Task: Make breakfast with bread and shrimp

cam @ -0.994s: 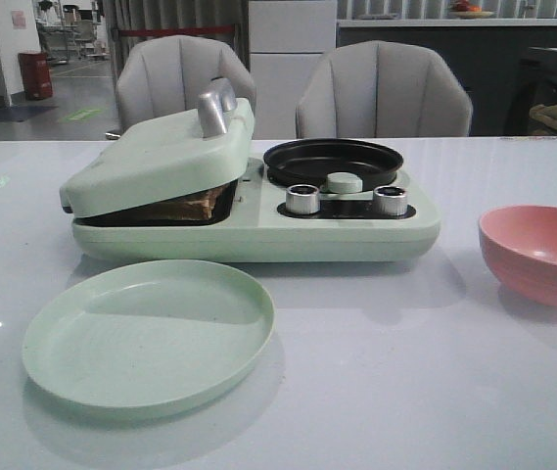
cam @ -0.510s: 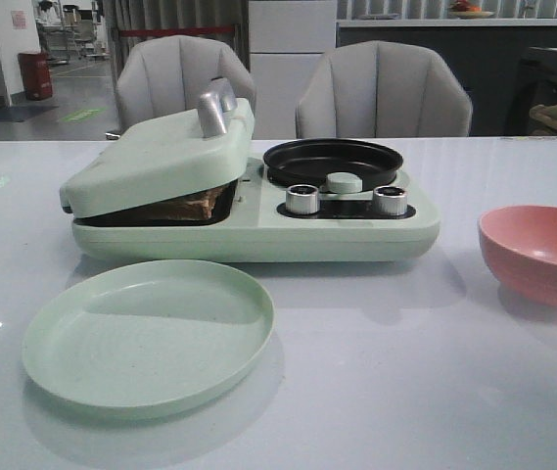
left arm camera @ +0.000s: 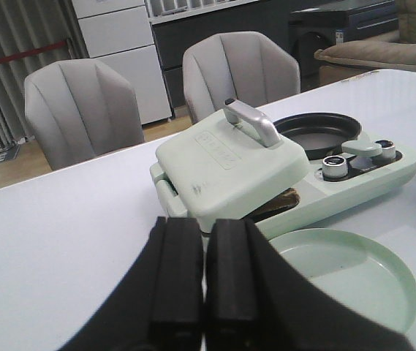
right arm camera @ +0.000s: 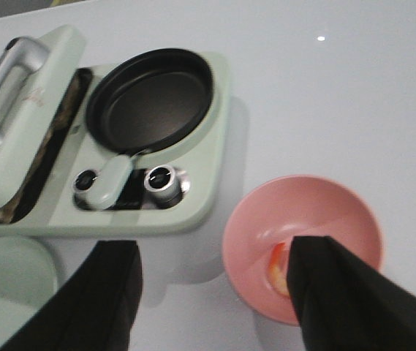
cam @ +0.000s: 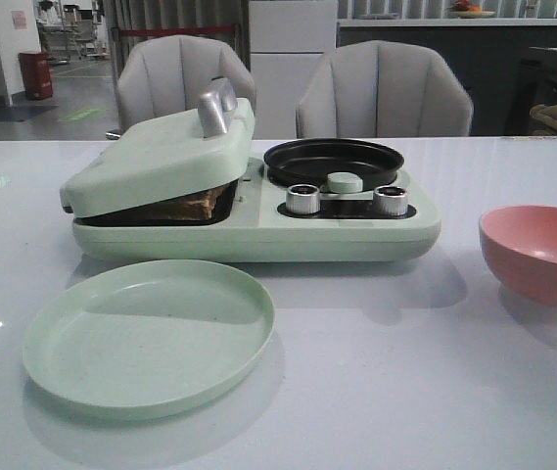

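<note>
The tabletop point(cam: 376, 392) carries everything, and the largest thing on it is the green cooker point(cam: 258, 230), which holds a sandwich press on its left half and a round black pan point(cam: 333, 160) on its right. The press lid point(cam: 161, 157) is down but tilted, resting on the bread point(cam: 195, 206), whose tan edge and dark crust show in the gap under it. So the bread step looks done or cooking.

In front of the cooker lies the green plate point(cam: 151, 338), with nothing on it; serving has not begun. The pan is bare too, so the shrimp has not been cooked.

To the right, well apart from the cooker, stands the pink bowl point(cam: 542, 253). In the right wrist view an orange-pink bit, probably the shrimp point(right arm camera: 278, 269), lies inside the bowl, half hidden behind a finger; how many pieces there are cannot be told.

The right gripper point(right arm camera: 211, 292) hangs above the bowl's near side with its jaws wide and nothing between them, seemingly placed to reach for the shrimp. The left gripper point(left arm camera: 204, 285) is held back from the press, jaws closed together and empty.

Still left, by my judgement: shrimp into the pan, then bread and shrimp onto the plate.
</note>
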Controlling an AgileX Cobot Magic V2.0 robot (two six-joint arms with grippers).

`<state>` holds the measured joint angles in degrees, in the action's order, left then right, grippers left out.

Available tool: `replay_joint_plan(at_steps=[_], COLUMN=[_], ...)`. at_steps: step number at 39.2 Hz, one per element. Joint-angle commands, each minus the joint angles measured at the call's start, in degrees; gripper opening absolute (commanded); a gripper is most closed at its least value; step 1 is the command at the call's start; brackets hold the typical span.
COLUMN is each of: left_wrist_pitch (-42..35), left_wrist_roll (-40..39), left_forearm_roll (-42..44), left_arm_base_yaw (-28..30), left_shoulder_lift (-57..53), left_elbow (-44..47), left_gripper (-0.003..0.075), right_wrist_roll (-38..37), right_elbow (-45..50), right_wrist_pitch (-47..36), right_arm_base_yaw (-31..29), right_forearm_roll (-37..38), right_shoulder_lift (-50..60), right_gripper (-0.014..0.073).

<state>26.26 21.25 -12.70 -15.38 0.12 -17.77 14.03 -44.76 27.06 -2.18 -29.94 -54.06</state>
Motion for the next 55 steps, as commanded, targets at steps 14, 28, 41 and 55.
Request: replay_joint_plan(at_steps=[14,28,41,55], left_wrist_pitch=[-3.9,-3.9,-3.9,-3.9], left_wrist_roll=[-0.6,-0.6,-0.6,-0.6], left_forearm_roll=[-1.0,-1.0,-1.0,-1.0], left_arm_base_yaw=[-0.2,-0.2,-0.2,-0.2], left_shoulder_lift=[0.7,0.7,0.7,0.7], left_elbow=[-1.6,-1.6,-1.6,-1.6], left_gripper=[0.0114,0.0114,0.0114,0.0114], right_wrist_roll=[1.0,2.0,2.0,2.2], right_elbow=[-9.1,-9.1,-10.6,-18.1], right_wrist_pitch=[1.6,-2.7,-8.1,1.2], right_arm_base_yaw=[-10.5,-10.5,-10.5,-10.1], right_forearm_roll=[-5.3,-3.6,-3.6,-3.6], right_shoulder_lift=[-20.1,-31.5,-38.2,-47.3], right_gripper=[0.0526,0.0526,0.0521,0.0182])
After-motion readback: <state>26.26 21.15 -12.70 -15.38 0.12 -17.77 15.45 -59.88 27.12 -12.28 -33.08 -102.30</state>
